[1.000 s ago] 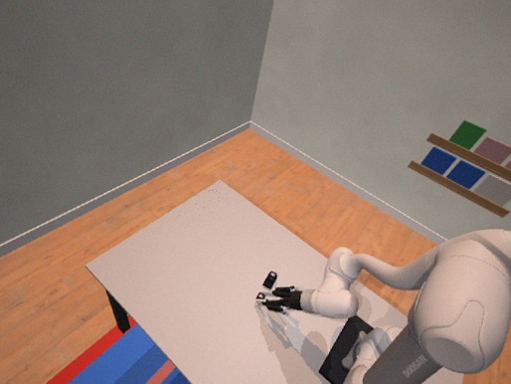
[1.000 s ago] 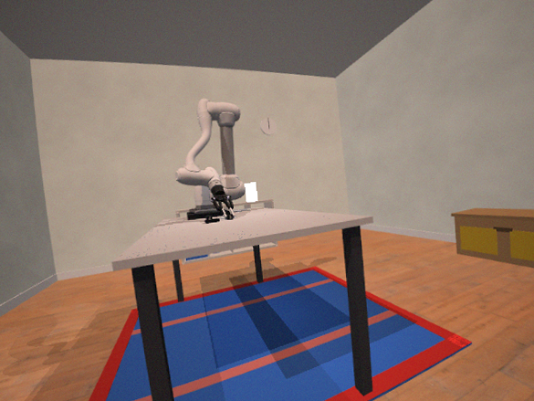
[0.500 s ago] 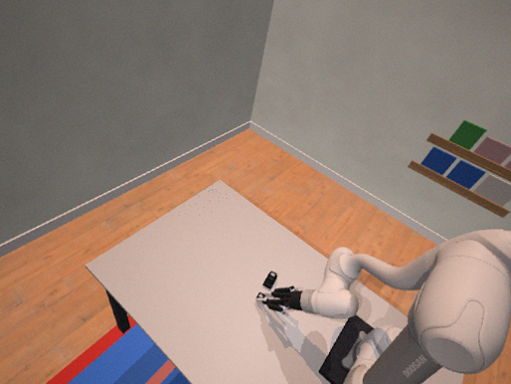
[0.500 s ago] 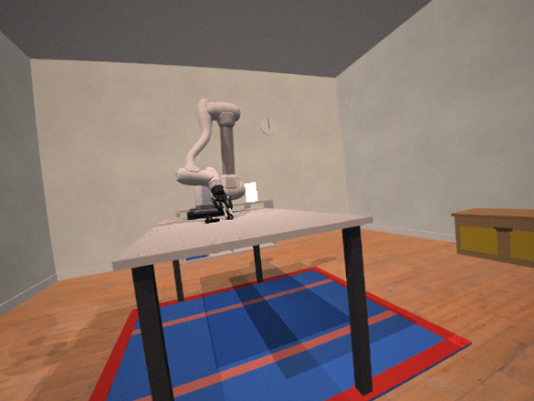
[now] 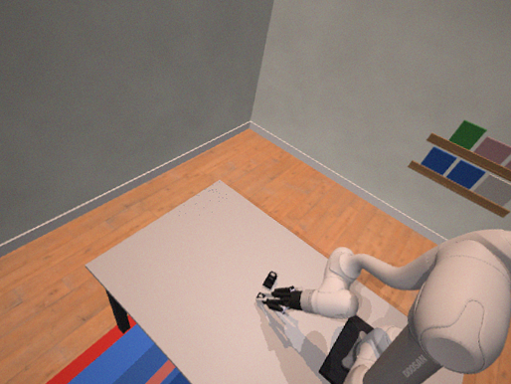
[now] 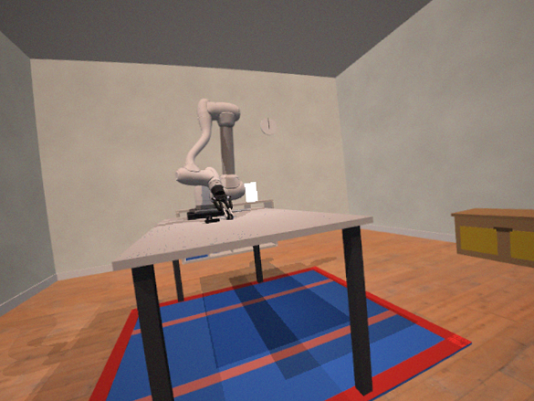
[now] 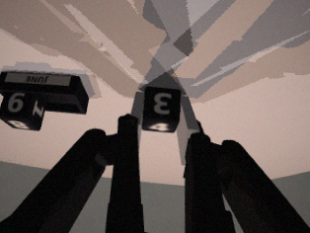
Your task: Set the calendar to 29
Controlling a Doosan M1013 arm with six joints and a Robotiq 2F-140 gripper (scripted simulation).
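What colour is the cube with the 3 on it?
Black, with a pale digit; the cube shows best in the wrist view.
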